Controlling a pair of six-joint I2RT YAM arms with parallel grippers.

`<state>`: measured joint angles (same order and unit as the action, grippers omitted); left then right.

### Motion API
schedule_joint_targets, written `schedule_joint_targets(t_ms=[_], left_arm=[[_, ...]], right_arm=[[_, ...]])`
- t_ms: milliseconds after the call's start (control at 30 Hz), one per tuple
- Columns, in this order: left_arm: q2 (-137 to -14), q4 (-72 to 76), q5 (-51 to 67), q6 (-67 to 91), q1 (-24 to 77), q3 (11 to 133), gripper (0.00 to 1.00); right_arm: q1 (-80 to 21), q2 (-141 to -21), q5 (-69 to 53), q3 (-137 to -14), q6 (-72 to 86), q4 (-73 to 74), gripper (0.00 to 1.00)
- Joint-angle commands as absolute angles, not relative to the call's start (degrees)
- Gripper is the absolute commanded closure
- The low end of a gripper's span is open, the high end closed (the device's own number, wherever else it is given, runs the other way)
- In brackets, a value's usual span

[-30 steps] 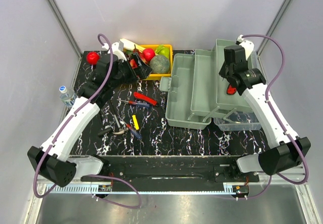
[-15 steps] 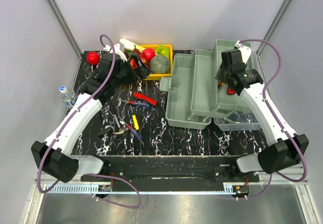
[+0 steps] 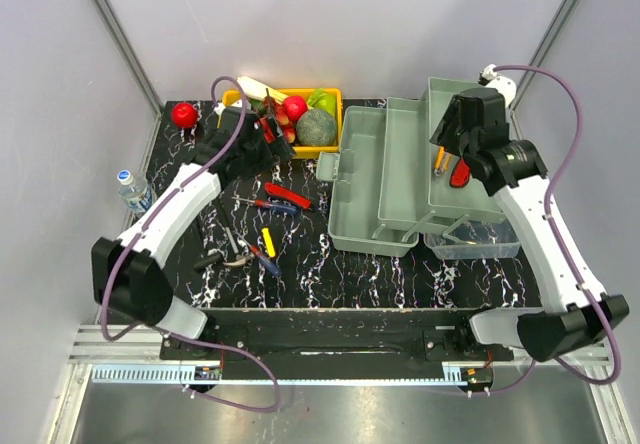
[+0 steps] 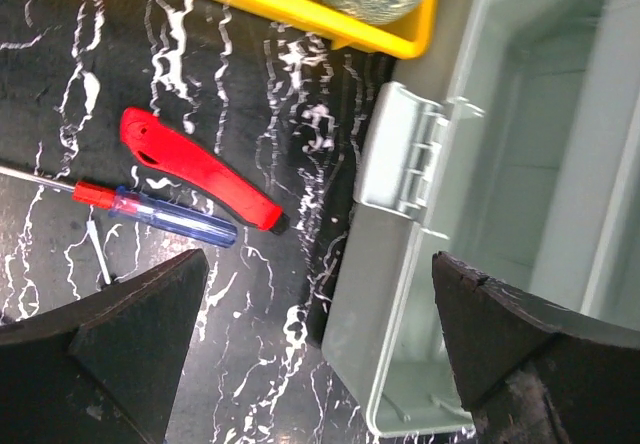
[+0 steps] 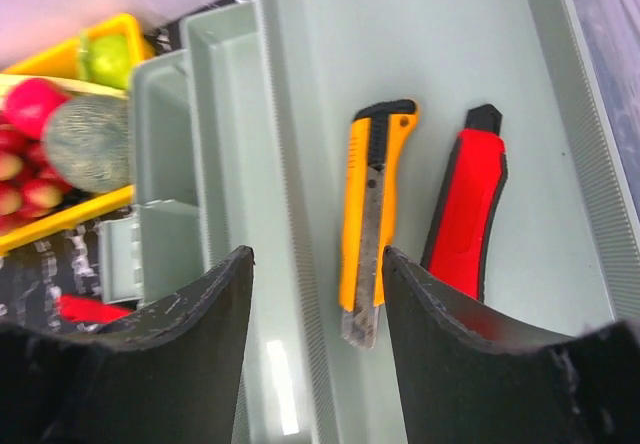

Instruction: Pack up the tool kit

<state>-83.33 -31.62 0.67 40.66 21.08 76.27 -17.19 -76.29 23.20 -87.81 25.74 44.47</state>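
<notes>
We're looking at a black, white-veined table (image 3: 340, 274). The open grey-green toolbox (image 3: 385, 199) sits on its right half, with the yellow tray (image 3: 338, 116) just beside it at the far edge. Left of the box lie a red-handled cutter (image 4: 200, 169) and a screwdriver (image 4: 160, 214), side by side. Nearer us lie a yellow-handled tool (image 3: 267, 241) and a hammer. A red ball (image 3: 183, 114) sits far left.
</notes>
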Motion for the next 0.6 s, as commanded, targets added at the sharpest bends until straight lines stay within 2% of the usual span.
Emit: schedule_joint_targets(t_ms=[0, 267, 567], left_arm=[[-89.37, -32.00, -5.88, 48.58, 20.39, 77.17, 0.01], [-99.30, -31.28, -12.12, 58.53, 20.30, 79.09, 0.22], [-105.20, -31.47, -16.08, 59.41, 20.22, 79.10, 0.25]], right_arm=[[-16.96, -71.19, 16.00, -90.09, 24.26, 39.38, 0.40], [-16.96, -68.38, 16.61, -87.72, 25.05, 39.64, 0.40], [-17.05, -67.41, 18.19, -87.01, 25.31, 39.29, 0.40]])
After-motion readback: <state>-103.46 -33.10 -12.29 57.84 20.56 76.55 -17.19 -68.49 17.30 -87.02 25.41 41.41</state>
